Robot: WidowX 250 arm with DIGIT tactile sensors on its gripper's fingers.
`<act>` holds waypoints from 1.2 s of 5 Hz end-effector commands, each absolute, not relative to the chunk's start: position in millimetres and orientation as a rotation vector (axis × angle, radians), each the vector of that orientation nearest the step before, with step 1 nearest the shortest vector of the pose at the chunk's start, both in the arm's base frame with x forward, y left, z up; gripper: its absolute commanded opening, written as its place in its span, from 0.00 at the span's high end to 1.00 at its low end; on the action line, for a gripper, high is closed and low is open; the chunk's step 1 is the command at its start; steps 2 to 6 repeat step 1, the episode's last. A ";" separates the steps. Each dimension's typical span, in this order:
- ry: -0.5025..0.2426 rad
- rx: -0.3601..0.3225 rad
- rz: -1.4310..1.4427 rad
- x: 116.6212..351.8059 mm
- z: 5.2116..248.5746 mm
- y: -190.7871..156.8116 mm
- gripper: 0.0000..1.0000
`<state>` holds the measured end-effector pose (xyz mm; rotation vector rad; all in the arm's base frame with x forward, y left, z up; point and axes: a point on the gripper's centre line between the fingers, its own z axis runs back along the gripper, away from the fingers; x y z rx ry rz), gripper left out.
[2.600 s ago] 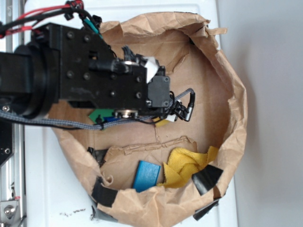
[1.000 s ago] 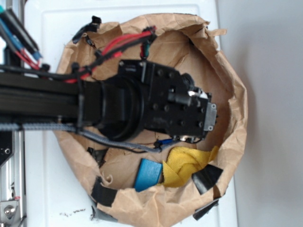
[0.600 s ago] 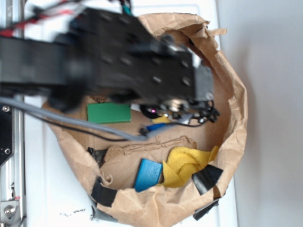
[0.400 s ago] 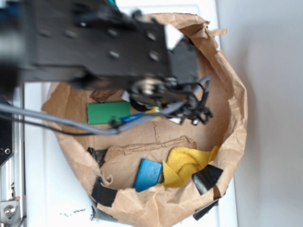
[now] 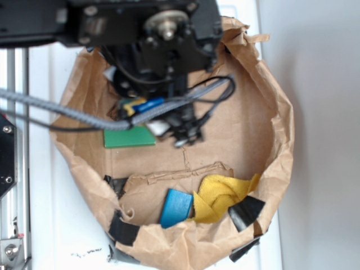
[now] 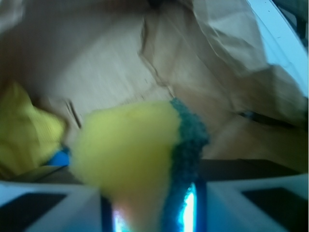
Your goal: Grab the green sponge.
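Left of centre in the exterior view, on the floor of the paper bag (image 5: 279, 140): green block (image 5: 129, 136), lying flat, face up, edges free on all sides. Nothing on top of it. Arm fills the upper left of the frame, cables draped across the block's top edge. Gripper (image 5: 179, 134) hangs just right of the block, blurred, apart from it as far as I can tell. Wrist view: the jaws look closed around a yellow sponge (image 6: 130, 150) with a dark green scouring edge; it sits between the fingers right at the lens, so judged held, not lying on the floor. That would explain why the tool is off to the side rather than over the block: it is occupied with the right item. Lower centre: blue block (image 5: 175, 207) leaning by the bag wall, touching a crumpled yellow cloth (image 5: 220, 194); black tape (image 5: 244, 212) just right of that. Bag walls are rolled up high, likely to keep items from sliding out; they also limit side approach, so a top-down descent seems the only way in. Judgement: the grab is made; the jaws need to keep hold of the sponge.
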<state>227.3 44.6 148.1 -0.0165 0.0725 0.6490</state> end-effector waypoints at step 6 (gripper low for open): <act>-0.028 -0.031 0.650 225.1 168.2 60.9 1.00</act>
